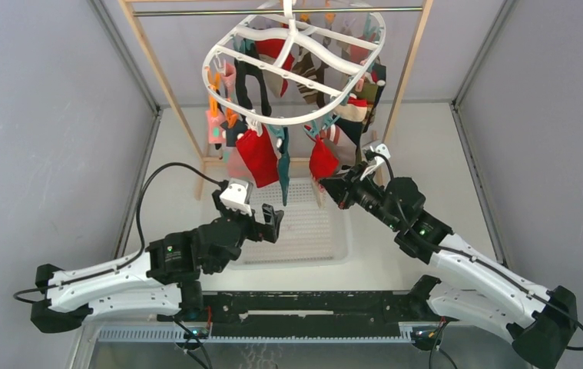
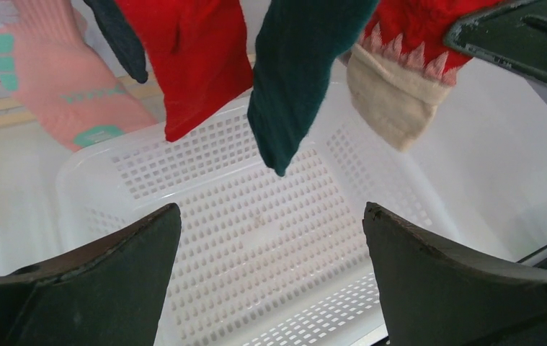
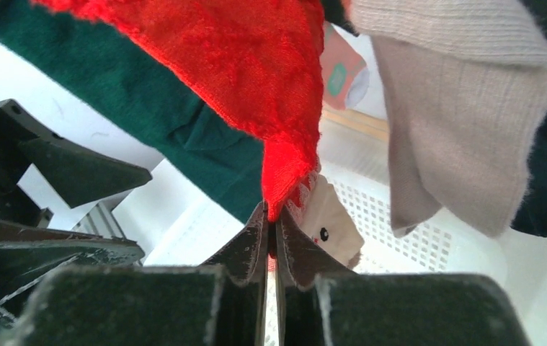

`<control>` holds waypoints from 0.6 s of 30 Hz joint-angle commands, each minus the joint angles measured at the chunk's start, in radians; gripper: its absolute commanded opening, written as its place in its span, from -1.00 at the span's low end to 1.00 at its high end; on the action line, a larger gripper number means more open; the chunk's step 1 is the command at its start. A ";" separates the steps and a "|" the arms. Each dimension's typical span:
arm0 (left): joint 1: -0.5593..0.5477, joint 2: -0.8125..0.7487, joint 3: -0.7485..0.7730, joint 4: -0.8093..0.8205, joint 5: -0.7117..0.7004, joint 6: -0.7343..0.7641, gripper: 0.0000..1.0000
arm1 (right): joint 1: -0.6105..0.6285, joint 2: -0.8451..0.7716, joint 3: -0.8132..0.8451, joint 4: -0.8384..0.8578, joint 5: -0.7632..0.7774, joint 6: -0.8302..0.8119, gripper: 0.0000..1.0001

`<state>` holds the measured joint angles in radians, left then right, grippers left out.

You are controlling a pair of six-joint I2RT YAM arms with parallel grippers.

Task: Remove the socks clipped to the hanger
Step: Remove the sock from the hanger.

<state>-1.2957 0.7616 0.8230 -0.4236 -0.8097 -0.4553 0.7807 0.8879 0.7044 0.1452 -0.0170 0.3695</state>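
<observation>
Evidently at the pulling step; pinched tight in the right gripper (image 3: 270,216), the side of a red sock (image 3: 256,79) hanging from the hanger (image 1: 296,121), high over the far side of the table, with many more socks (image 1: 258,157) clipped around the ring; spread wide and holding nothing, the left gripper (image 2: 270,213), poised over the white mesh basket (image 2: 205,166); next, probably a firm downward tug to free the clip, then a drop into the basket; underneath, a pale tabletop (image 1: 442,169); around, grey walls (image 1: 42,115) and a wooden rack (image 1: 161,77).

A white tabletop (image 1: 465,184) is enclosed by plain grey panel walls (image 1: 42,115); a light wooden rack frame (image 1: 162,77) is set behind.
</observation>
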 commanded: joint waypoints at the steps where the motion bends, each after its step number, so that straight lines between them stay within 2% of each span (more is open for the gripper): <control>1: -0.010 0.005 0.047 0.108 -0.017 0.007 1.00 | 0.006 -0.037 0.045 -0.037 -0.076 0.043 -0.81; 11: -0.008 -0.024 -0.066 0.303 0.094 0.060 1.00 | 0.006 -0.058 0.053 -0.048 -0.235 0.162 -0.86; 18: -0.009 -0.023 -0.104 0.349 0.157 0.071 1.00 | 0.008 -0.049 0.082 -0.027 -0.329 0.225 -0.87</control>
<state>-1.3003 0.7395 0.7364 -0.1581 -0.7013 -0.4088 0.7807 0.8455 0.7174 0.0723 -0.2668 0.5335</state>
